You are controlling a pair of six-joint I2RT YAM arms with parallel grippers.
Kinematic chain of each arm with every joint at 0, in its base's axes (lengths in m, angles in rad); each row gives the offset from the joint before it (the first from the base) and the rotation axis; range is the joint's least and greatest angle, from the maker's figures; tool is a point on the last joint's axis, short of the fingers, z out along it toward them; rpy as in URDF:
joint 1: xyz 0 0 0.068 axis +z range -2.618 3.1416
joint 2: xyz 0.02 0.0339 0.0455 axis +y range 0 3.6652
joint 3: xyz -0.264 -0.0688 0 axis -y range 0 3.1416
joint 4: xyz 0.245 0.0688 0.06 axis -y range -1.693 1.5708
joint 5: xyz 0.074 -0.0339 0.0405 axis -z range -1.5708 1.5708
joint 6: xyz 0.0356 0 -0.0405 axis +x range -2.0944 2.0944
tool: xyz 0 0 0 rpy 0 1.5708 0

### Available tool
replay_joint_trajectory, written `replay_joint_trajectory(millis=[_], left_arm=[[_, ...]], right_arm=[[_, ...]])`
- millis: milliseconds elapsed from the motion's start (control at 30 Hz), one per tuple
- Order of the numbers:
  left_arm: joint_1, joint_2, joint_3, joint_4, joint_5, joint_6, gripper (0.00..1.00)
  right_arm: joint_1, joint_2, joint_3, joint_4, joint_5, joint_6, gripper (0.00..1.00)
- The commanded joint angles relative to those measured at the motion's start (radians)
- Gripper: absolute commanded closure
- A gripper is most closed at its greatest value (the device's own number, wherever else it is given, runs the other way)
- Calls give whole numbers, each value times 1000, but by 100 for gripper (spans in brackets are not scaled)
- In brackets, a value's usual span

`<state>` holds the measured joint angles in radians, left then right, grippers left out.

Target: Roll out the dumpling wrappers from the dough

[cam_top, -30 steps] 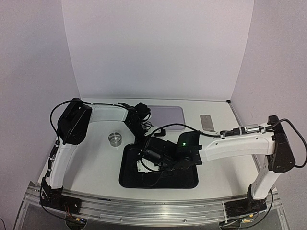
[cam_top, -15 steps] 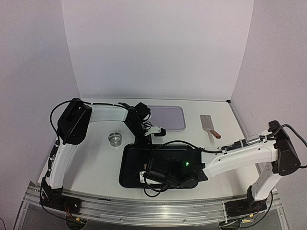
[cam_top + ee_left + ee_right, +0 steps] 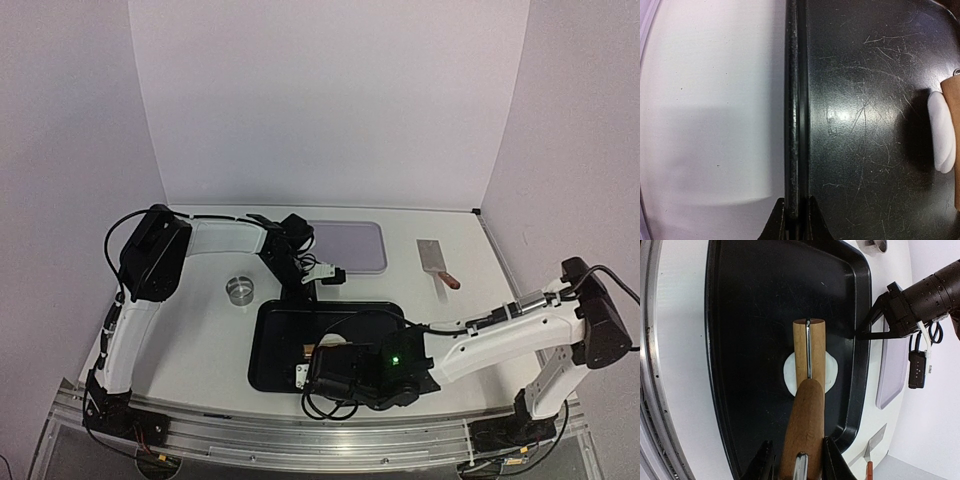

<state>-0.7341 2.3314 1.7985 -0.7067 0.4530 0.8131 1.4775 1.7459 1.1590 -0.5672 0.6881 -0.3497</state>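
Slippage seemed the risk: at the near edge of the tray point(image 3: 740, 315) the right gripper point(image 3: 797, 460) clutched the rolling pin point(image 3: 807, 390) over the dough point(image 3: 831, 372) mid-tray, and a skewed push could wrench the far rim from the pinching left gripper point(image 3: 795, 209).

Soft, even light fills the top view, with a lilac cast on the walls point(image 3: 330, 100). In the left wrist view a glare spot sits on the scratched tray point(image 3: 865, 165), a dim shadow band crosses the counter point(image 3: 715, 150), and the near fingers point(image 3: 776, 227) are dark. The right wrist view bends at its edges; a bright streak runs along the pin point(image 3: 816, 350).
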Motion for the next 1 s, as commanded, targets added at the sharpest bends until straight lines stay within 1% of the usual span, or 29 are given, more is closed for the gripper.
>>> replay_joint_trajectory(millis=[0, 200, 367, 433, 567, 667, 800, 900, 967], left_arm=[[7, 37, -10, 76, -171, 57, 100], [6, 37, -12, 75, -171, 58, 100], [7, 37, -12, 77, -169, 57, 100], [6, 37, -12, 76, -167, 58, 100], [7, 39, -11, 76, -166, 58, 100], [7, 42, -6, 76, -168, 58, 100], [5, 42, -5, 75, -165, 56, 100], [5, 42, -6, 73, -162, 54, 100], [5, 41, -6, 73, -161, 52, 100]], right_arm=[[39, 92, -82, -297, -382, 104, 100], [59, 116, -54, -336, -376, 116, 100], [72, 128, -26, -363, -361, 157, 100], [73, 117, -16, -366, -333, 181, 100], [73, 37, 32, -367, -235, 197, 100], [67, -21, 99, -370, -141, 147, 100], [21, -57, 214, -367, -38, 54, 100], [-20, -58, 267, -323, -12, -56, 100], [-52, -47, 280, -270, -35, -134, 100]])
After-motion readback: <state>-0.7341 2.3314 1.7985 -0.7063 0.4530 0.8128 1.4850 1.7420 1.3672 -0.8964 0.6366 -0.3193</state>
